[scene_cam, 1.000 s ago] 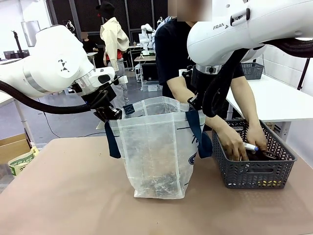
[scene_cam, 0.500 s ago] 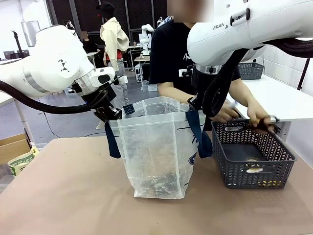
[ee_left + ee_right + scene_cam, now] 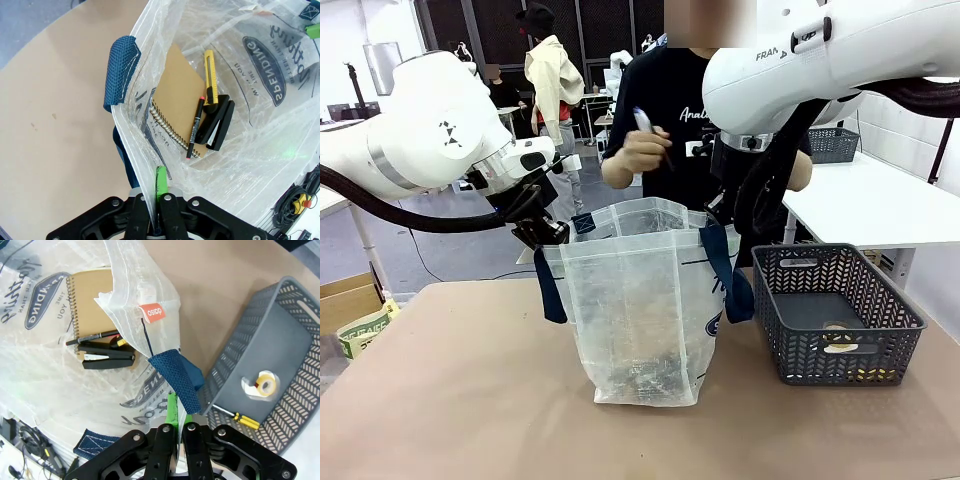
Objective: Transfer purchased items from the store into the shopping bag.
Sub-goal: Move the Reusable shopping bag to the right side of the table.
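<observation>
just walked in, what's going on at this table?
Both arms hold the shopping bag open: the left gripper and the right gripper are each shut on its rim beside a navy handle. The person's hand holds a small white pen-like item raised above the bag. Inside lie a spiral notebook, a yellow utility knife, a black stapler and a pen. The grey basket holds a tape roll and a screwdriver.

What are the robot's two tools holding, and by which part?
Both hold the bag: the left tool pinches one side of its rim, the right tool the opposite side, beside a strap.
</observation>
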Available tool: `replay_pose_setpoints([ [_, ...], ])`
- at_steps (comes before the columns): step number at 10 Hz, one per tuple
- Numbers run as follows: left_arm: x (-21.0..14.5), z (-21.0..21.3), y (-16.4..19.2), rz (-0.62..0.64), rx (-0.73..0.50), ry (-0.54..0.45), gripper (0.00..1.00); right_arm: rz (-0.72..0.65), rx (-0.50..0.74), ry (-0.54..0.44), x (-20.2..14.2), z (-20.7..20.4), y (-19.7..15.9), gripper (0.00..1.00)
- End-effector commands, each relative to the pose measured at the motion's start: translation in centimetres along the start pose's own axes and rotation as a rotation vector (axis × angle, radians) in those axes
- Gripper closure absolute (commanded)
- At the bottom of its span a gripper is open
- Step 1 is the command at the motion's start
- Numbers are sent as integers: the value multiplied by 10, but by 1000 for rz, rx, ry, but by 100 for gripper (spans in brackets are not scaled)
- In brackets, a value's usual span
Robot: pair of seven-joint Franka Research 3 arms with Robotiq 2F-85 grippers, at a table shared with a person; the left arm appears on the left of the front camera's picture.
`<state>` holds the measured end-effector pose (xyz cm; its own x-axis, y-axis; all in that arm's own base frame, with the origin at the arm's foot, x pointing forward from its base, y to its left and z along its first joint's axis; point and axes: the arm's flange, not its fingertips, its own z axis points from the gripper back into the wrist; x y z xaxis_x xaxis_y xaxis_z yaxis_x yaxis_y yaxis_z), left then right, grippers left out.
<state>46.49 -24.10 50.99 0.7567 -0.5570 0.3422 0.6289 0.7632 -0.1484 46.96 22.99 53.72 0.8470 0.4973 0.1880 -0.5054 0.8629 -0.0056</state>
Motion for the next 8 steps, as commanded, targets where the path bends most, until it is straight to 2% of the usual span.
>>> replay_pose_setpoints([
  [1, -1, 0, 1, 9, 2, -2, 100, 1, -1, 0, 0, 0, 0, 100],
  [8, -1, 0, 1, 9, 2, -2, 100, 1, -1, 0, 0, 0, 0, 100],
])
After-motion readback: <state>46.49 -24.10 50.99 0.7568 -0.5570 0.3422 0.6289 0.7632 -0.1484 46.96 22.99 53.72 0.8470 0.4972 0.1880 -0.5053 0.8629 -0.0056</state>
